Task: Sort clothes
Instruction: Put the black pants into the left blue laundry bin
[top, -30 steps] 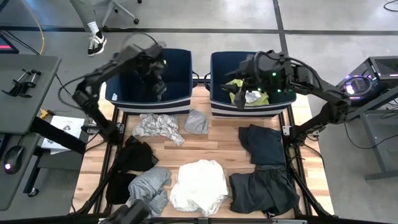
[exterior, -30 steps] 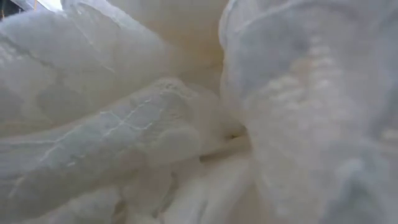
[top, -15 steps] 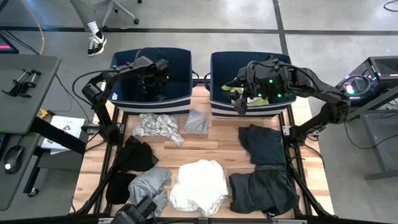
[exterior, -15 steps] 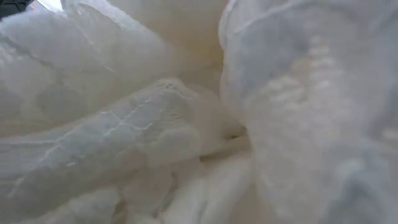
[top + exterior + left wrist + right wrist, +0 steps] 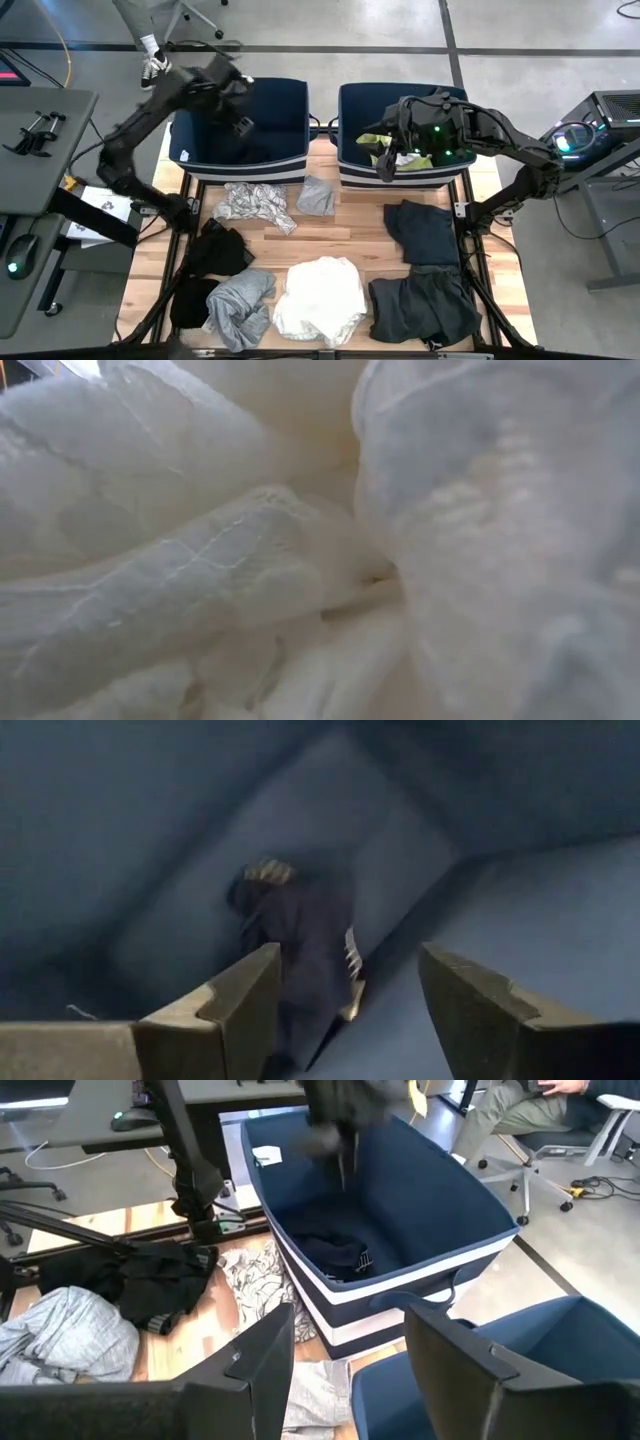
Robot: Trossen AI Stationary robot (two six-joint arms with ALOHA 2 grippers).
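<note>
My left gripper (image 5: 243, 115) hangs open over the left navy bin (image 5: 240, 166). Straight below it, a dark garment (image 5: 300, 960) lies crumpled on the bin's floor; the right wrist view shows this garment (image 5: 335, 1252) too. My right gripper (image 5: 385, 165) stands open over the near wall of the right navy bin (image 5: 400, 181), with nothing between its fingers (image 5: 262, 1355). A neon yellow garment (image 5: 373, 140) lies in that bin. On the table lie a patterned garment (image 5: 255, 203), a white one (image 5: 320, 298), grey ones (image 5: 240, 300) and dark ones (image 5: 420, 232).
A small grey piece (image 5: 316, 195) lies just before the left bin, and black clothes (image 5: 215, 250) lie at the table's left. White cloth (image 5: 250, 560) fills the low view. A desk (image 5: 40, 130) stands left of the table; a person's foot (image 5: 153, 68) shows beyond it.
My left arm has swung up and toward the table's far left corner, above the left bin.
</note>
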